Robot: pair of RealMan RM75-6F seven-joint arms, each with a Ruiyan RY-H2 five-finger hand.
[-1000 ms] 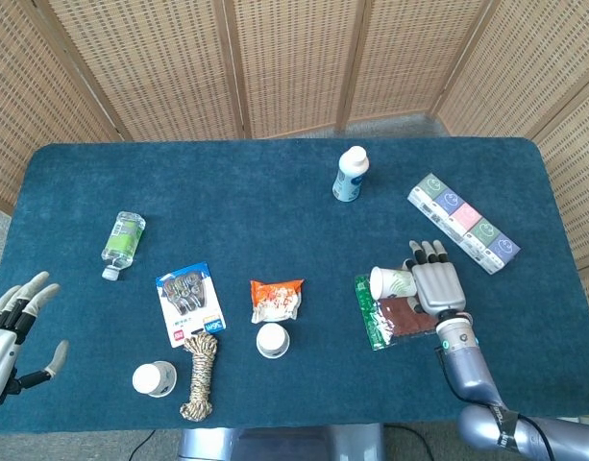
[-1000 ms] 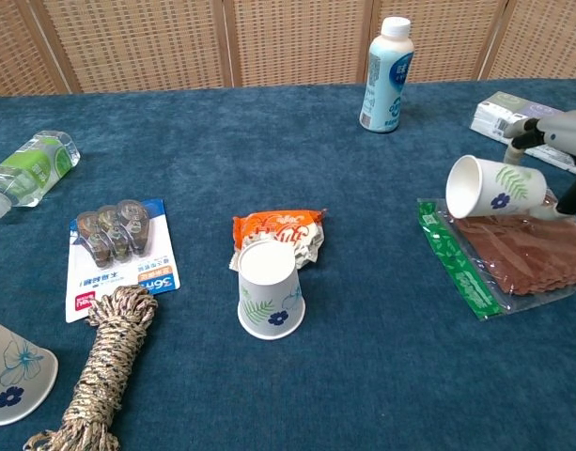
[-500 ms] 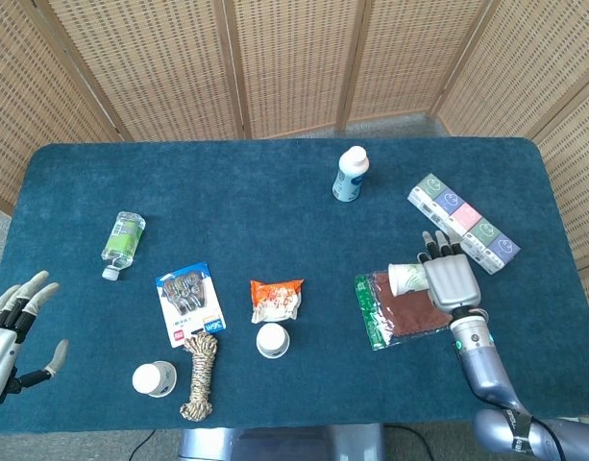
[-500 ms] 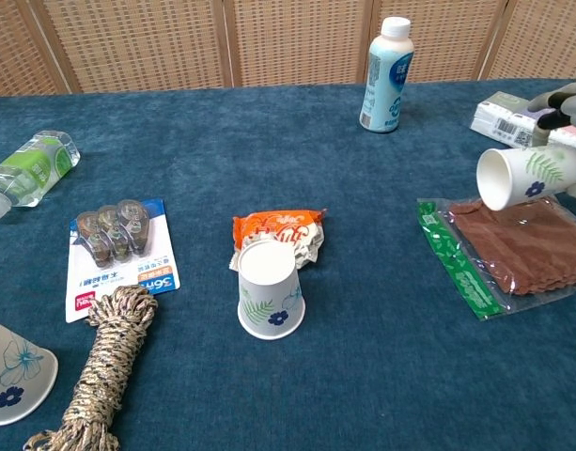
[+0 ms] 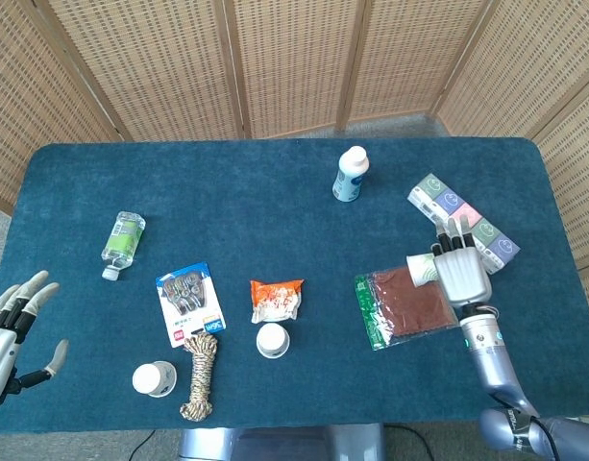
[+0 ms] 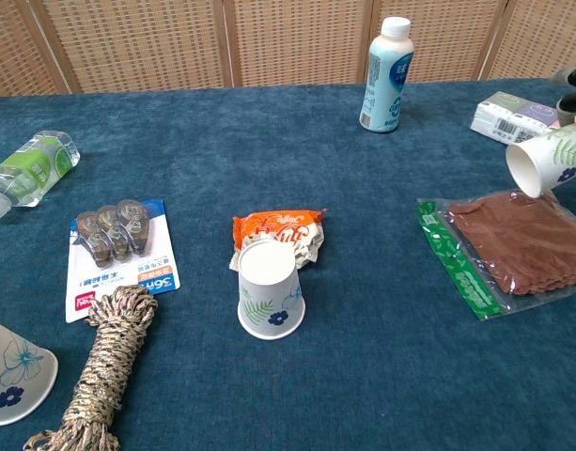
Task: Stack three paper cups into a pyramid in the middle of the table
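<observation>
- Showing three paper cups: one paper cup near the middle front, another at the front left, a third lifted at the right.
- Showing two bottles: a white bottle standing, a clear bottle lying.
- Showing one rope coil.
- Showing one blister card.
- Showing one orange snack packet.
- Showing one brown-filled pouch.
- Showing one long box.
- Showing two hands: left hand, right hand.
</observation>
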